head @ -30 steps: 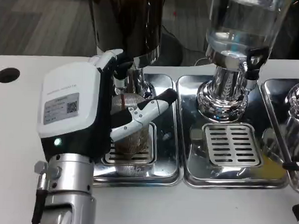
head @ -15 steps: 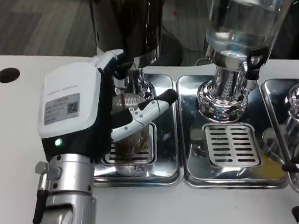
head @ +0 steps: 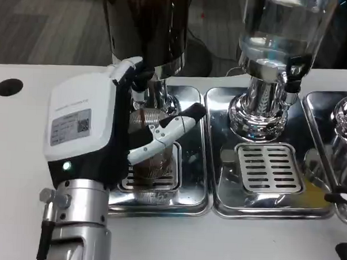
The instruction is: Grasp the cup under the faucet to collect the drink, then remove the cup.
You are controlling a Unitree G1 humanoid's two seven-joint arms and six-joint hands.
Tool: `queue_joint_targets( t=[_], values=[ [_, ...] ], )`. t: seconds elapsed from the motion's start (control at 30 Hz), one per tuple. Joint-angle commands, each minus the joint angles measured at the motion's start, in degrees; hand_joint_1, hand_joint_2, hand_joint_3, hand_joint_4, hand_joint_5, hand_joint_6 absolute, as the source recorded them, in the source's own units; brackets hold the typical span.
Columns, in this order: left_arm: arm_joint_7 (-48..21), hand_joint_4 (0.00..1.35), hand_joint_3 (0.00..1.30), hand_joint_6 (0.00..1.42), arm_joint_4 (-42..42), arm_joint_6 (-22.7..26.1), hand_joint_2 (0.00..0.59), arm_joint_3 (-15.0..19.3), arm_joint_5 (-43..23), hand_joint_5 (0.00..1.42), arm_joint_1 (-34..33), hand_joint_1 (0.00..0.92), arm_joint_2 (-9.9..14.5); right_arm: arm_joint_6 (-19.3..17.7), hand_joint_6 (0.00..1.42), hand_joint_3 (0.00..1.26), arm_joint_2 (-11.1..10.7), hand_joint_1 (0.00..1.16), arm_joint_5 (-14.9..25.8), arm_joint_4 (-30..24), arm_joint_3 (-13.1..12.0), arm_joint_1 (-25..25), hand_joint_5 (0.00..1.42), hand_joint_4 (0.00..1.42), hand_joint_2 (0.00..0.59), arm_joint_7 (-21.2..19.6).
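The left hand (head: 113, 127), white-backed with black and white fingers, has its fingers at the faucet lever above the clear ribbed plastic cup (head: 152, 155), which stands on the slotted grate of the left steel drip tray (head: 191, 188) under the dark dispenser's faucet (head: 142, 85). The cup sits at about three o'clock from the palm. Fingertips of the right hand (head: 344, 198) show at the frame's four o'clock edge; it is open. Best to work the lever steadily while the cup stands upright beneath the spout.
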Motion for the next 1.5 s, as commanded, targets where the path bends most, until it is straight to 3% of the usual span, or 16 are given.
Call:
queue_joint_targets(
  t=[0.03, 0.23, 0.37, 0.47, 0.63, 0.77, 1.0, 1.23, 1.5],
  values=[
    [2.75, 0.07, 0.16, 0.87, -0.80, -3.65, 0.051, 0.86, -4.49, 0.65, 1.38, 0.030, 0.35, -0.09, 0.00, 0.23, -0.34, 0.48, 1.11, -0.25, 0.16, 0.30, 0.08, 0.13, 0.385, 0.11],
    [6.29, 0.00, 0.08, 0.84, -1.92, -7.12, 0.042, 4.01, -8.58, 0.53, 2.60, 0.000, 0.84, -0.14, 0.00, 0.23, -0.48, 0.48, 2.14, 0.12, 0.69, 0.20, 0.08, 0.13, 0.385, 0.46],
    [5.59, 0.06, 0.15, 0.63, -3.25, -7.75, 0.040, 3.99, -4.94, 0.31, 3.96, 0.000, 2.47, 0.06, 0.00, 0.23, -0.53, 0.48, 3.13, -0.16, 1.07, 0.08, 0.08, 0.13, 0.383, 0.76],
    [2.97, 0.10, 0.17, 0.54, -4.33, -7.30, 0.037, 3.69, -2.00, 0.27, 4.83, 0.000, 3.78, 0.57, 0.00, 0.23, -0.62, 0.48, 4.64, -0.68, 1.13, -0.10, 0.08, 0.13, 0.382, 1.30],
    [-3.49, 0.11, 0.19, 0.40, -7.32, -7.37, 0.032, 3.96, 4.09, 0.21, 9.38, 0.000, 6.77, 4.22, 0.00, 0.22, -1.52, 0.45, 12.19, -2.00, 2.57, -1.45, 0.05, 0.09, 0.294, 5.60],
    [-5.28, 0.10, 0.19, 0.39, -9.76, -8.47, 0.031, 4.87, 6.59, 0.21, 13.72, 0.000, 8.49, 6.44, 0.00, 0.19, -1.52, 0.49, 16.32, -3.13, 3.29, -2.01, 0.05, 0.09, 0.239, 8.77],
    [-5.50, 0.09, 0.19, 0.39, -12.68, -10.44, 0.028, 8.37, 6.37, 0.20, 22.00, 0.000, 10.38, 12.70, 0.00, 0.16, -1.04, 0.50, 21.47, -7.67, 6.16, -4.08, 0.06, 0.06, 0.212, 15.27],
    [-3.11, 0.09, 0.19, 0.39, -12.24, -13.08, 0.028, 12.26, 3.24, 0.20, 29.08, 0.000, 10.65, 17.11, 0.04, 0.15, 0.39, 0.51, 22.69, -9.67, 9.38, -6.31, 0.10, 0.07, 0.209, 19.45],
    [-0.52, 0.08, 0.19, 0.41, -11.73, -15.88, 0.031, 13.73, 1.23, 0.20, 34.24, 0.000, 10.14, 22.23, 0.06, 0.17, 3.18, 0.53, 20.83, -12.42, 13.30, -10.04, 0.13, 0.10, 0.165, 20.51]
  ],
)
